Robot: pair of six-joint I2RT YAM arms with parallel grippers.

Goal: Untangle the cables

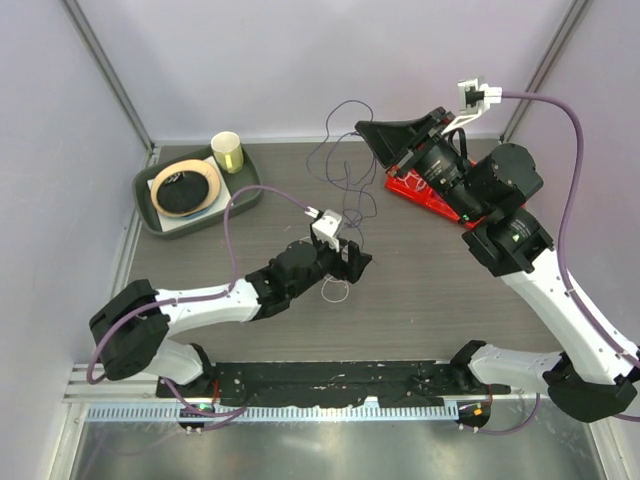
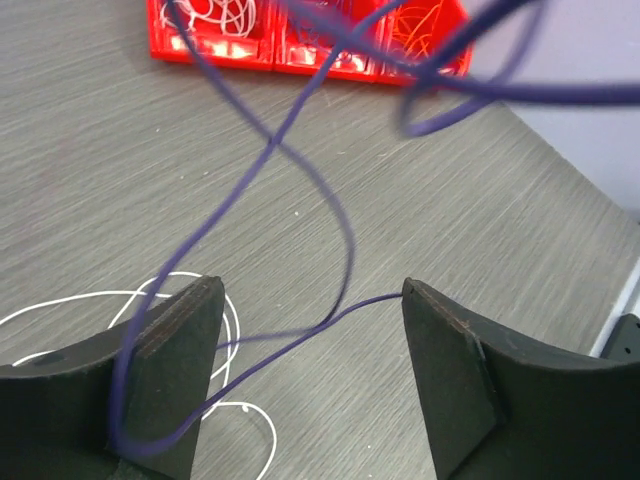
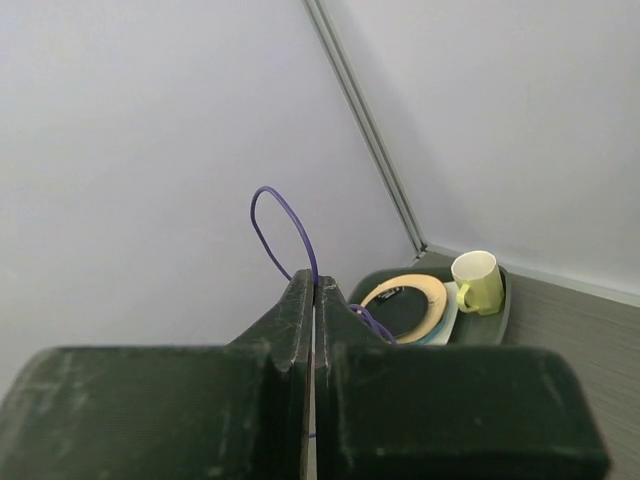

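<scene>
A thin purple cable [image 1: 330, 122] hangs in loose loops from my raised right gripper [image 1: 362, 130] down to my left gripper [image 1: 355, 260]. In the right wrist view the right gripper [image 3: 315, 282] is shut on the purple cable [image 3: 285, 230], which loops above the fingertips. In the left wrist view the left gripper [image 2: 310, 290] is open, low over the table. The purple cable [image 2: 272, 143] crosses the gap between its fingers and wraps round the left finger [image 2: 175, 350]. A white cable [image 2: 100, 297] lies coiled on the table beside the left finger; it also shows in the top view [image 1: 336, 290].
A red compartment bin [image 1: 415, 190] with white and orange cable bits lies under the right arm and shows in the left wrist view [image 2: 275, 60]. A green tray [image 1: 150, 215] at the back left holds a plate [image 1: 186, 187] and a yellow-green cup [image 1: 227, 152].
</scene>
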